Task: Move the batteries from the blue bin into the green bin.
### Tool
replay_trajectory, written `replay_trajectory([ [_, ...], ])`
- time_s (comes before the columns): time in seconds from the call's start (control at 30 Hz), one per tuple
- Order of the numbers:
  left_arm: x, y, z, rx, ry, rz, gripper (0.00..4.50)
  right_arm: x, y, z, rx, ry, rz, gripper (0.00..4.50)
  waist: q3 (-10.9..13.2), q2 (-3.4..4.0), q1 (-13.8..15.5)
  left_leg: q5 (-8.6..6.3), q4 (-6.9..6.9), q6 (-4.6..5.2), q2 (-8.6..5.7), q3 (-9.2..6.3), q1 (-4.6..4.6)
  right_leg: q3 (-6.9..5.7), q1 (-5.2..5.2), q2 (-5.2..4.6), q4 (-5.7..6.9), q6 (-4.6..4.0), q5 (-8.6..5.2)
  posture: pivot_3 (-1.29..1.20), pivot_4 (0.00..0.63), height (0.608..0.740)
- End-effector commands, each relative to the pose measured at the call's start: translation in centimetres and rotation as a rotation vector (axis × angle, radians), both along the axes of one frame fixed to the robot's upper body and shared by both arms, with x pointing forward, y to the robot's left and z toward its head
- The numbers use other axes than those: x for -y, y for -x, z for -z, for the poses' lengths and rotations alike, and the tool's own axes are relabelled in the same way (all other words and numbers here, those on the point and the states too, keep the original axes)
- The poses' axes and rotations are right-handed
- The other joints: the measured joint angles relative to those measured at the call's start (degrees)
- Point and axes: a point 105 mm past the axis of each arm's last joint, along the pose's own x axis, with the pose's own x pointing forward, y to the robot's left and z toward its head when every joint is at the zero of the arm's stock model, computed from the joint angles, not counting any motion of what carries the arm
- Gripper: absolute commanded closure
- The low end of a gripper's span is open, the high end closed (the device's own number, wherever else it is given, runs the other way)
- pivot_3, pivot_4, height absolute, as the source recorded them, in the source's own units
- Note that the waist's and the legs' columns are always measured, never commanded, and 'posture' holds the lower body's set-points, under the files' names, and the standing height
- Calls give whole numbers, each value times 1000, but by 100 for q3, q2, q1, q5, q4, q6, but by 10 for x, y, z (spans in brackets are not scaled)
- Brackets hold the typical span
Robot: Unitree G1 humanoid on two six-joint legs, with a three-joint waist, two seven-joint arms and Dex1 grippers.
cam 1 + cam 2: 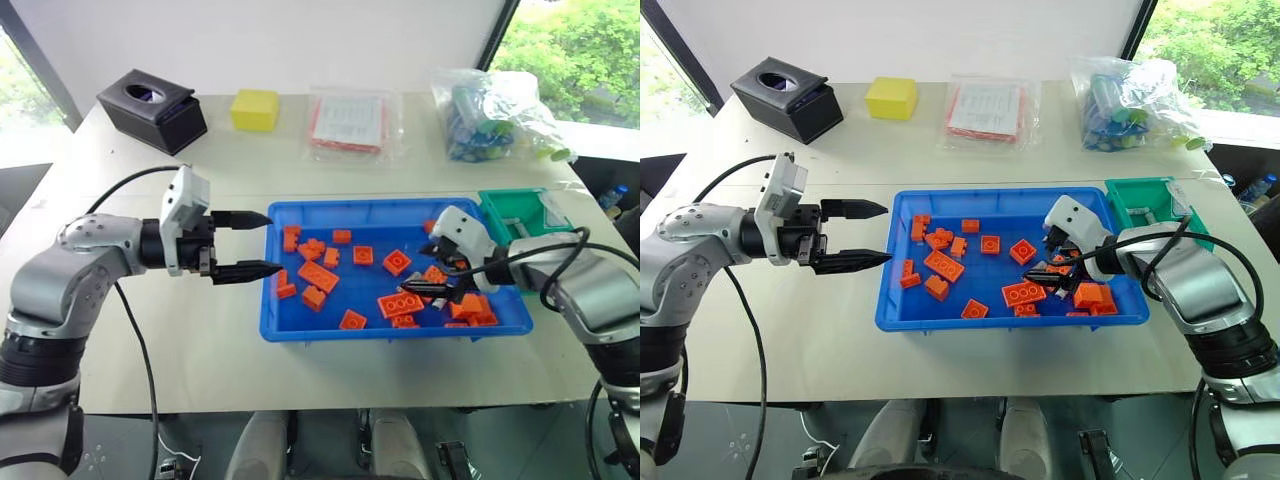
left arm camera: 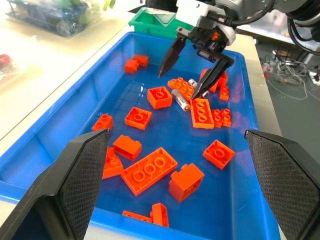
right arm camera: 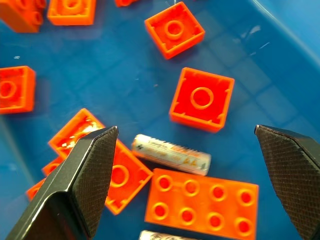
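Your blue bin (image 1: 300, 330) sits mid-table, the green bin (image 1: 500, 210) touching its far-right corner. Your right gripper (image 2: 192, 70) angles down, fingers spread, over a battery (image 3: 171, 154) among orange bricks (image 1: 318, 276); its print is unreadable. Your left gripper (image 1: 262, 243) hovers level, fingers apart, at the bin's left rim.

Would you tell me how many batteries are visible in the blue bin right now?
2. One battery lies between orange bricks under the open right gripper; the second battery peeks out beside the long brick. More may be hidden under bricks in the blue bin.
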Motion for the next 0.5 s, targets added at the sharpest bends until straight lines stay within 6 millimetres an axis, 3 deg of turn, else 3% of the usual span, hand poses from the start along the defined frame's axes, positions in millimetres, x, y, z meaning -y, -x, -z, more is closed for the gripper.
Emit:
replay_trajectory([
  [0.03,0,1,-9,48,11,7,0,-2,-3,-2,-22,-15,59,16,0,0,2,0,0,0,0,0,-1,0,0,0,0,0,0,0,150,692],
  [0.3,-3,1,-8,46,5,-2,0,-20,-2,-6,-115,-159,309,16,0,1,-9,1,-1,-2,2,-1,0,0,-5,1,8,-3,2,0,150,692],
  [0.5,1,-1,-9,47,15,3,0,-33,6,-5,-124,-150,328,16,0,1,5,2,-1,-3,-5,-6,-1,0,-2,0,5,-2,1,0,150,692],
])
